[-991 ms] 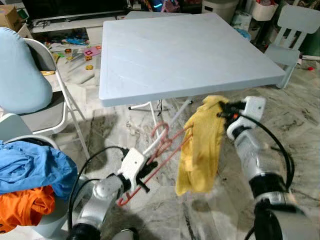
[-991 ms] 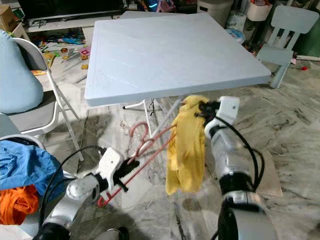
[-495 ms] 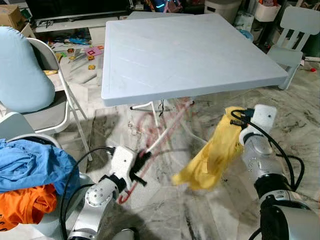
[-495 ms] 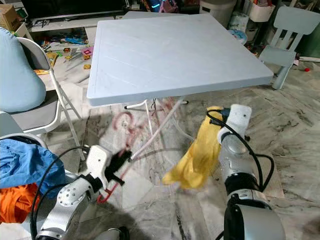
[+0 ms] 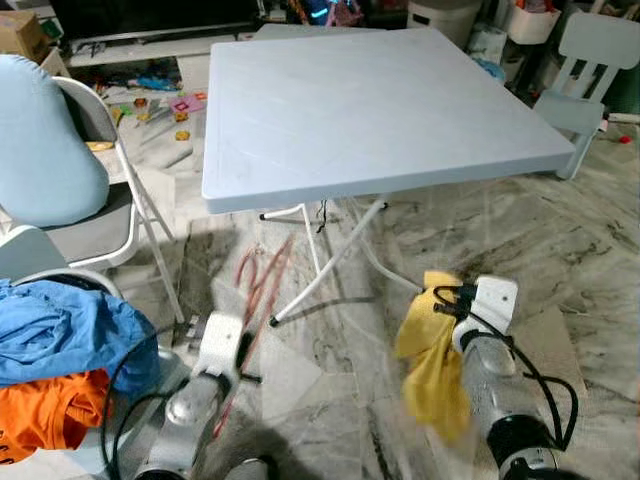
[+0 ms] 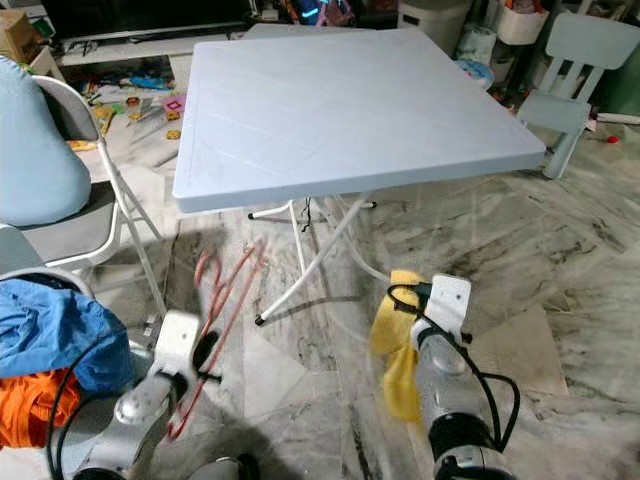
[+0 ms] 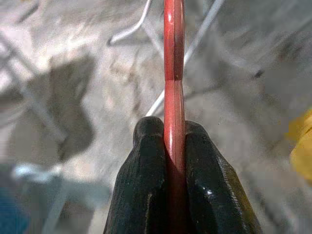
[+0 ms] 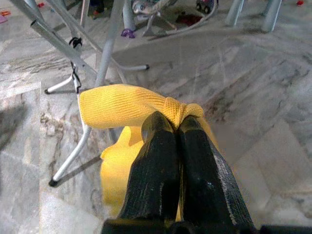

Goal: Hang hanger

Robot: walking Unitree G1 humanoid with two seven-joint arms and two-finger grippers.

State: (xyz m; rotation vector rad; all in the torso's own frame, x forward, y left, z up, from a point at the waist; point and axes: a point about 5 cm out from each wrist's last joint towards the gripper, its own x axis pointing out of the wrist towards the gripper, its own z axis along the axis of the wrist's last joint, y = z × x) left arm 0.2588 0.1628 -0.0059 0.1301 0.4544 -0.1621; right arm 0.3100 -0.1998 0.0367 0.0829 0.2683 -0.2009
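Red plastic hanger [image 7: 174,73] sat clamped in your left gripper [image 7: 174,146] below the white folding table's [image 5: 380,110] front edge, while your right gripper [image 8: 176,127] pinched a yellow knit cloth [image 8: 117,105].

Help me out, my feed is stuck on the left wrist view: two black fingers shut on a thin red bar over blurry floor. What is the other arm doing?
Observer: The right gripper is shut on a bunched yellow knitted cloth, held low over the marble floor.
Operator: Is the cloth on my red bar?
Observer: No. The red plastic hanger in the left gripper is apart from the cloth, off to the robot's left.
Operator: What stands ahead of me?
Observer: A square white folding table, both grippers lower than its top.
Operator: Anything near my left side?
Observer: A pile of blue and orange clothes, beside the left arm.
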